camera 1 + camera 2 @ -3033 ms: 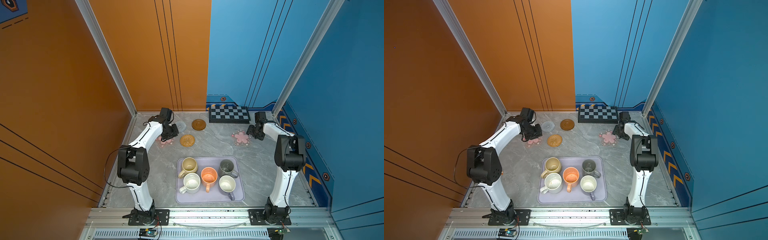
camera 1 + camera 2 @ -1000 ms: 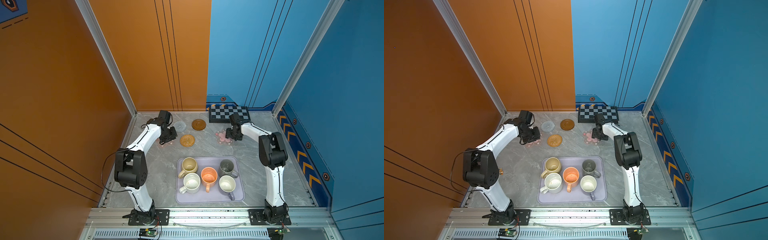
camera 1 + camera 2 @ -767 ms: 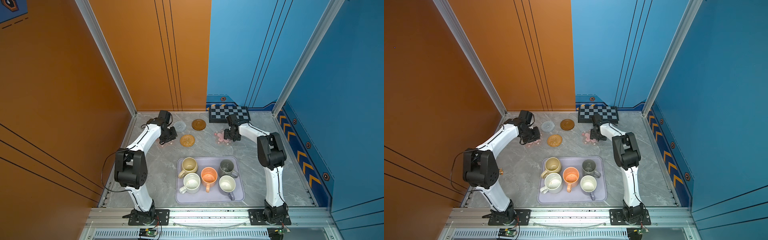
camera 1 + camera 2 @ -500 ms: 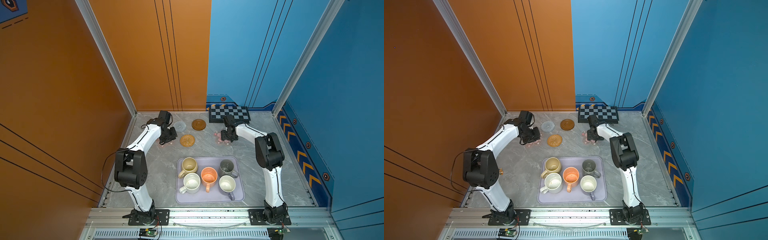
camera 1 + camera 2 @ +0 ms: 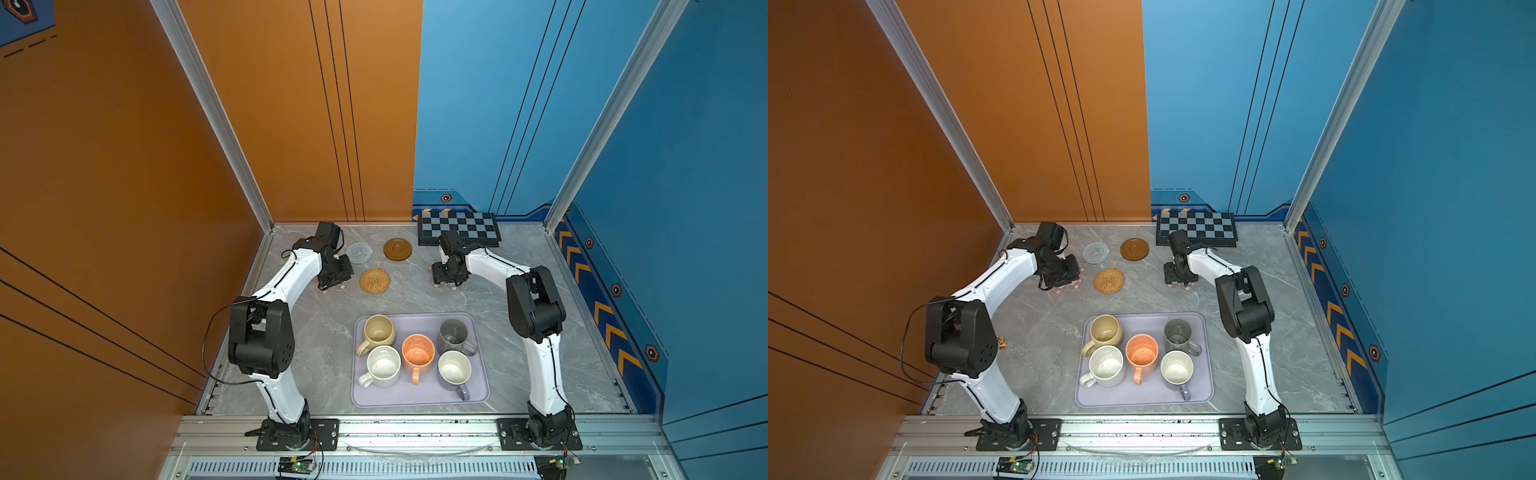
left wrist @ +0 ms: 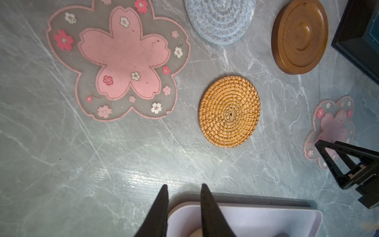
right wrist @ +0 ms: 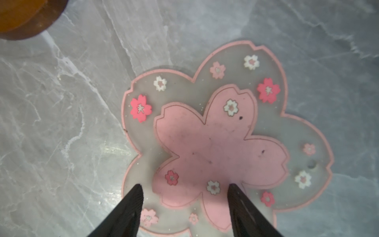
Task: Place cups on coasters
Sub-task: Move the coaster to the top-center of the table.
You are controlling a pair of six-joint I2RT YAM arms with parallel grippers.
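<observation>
Clock face laid flat on the grey marble-look tabletop (image 5: 324,332): six at the arm bases, twelve at the far wall.

At six, nearest: one smooth lavender rectangular tray (image 5: 419,401), rounded corners, low raised rim. On it all five cups (image 5: 1142,353), upright, handled, glazed ceramic, in two rows. Near row, left to right: white speckled mug (image 5: 383,365), handle toward seven; orange mug (image 5: 417,354), handle toward six; lavender mug with white inside (image 5: 454,368), handle toward five. Far row: rounded beige mug (image 5: 378,330), handle toward seven; tall grey mug (image 5: 453,336), handle toward four. Neighbours close or touching, hard to tell which.

Past the tray, five coasters (image 5: 1109,280), flat on the stone, each apart from the next. At eleven: one round tan woven rattan mat (image 5: 374,280), coiled basket weave. At ten, just beside it: one pink flower-shaped mat (image 6: 125,61), translucent border dotted with tiny blossoms, solid pink five-petal centre. At one: a second pink flower-shaped mat (image 7: 217,147) of the same make. Farther, at eleven: one round grey mat of spiralled cord (image 5: 359,252). At twelve: one brown ringed disc (image 5: 397,249), hard, glossy, concentric grooves.

Left gripper (image 6: 183,185) above the ten-o'clock flower mat, black tapered fingers (image 6: 158,209) only narrowly parted, nothing between them. Right gripper (image 7: 184,184) over the one-o'clock flower mat, fingers (image 7: 125,211) spread wide, tips at the mat's edge, contact not to be judged, nothing clamped.

Farthest, at one against the wall: one black-and-grey checkered board (image 5: 457,228), dark-framed.
</observation>
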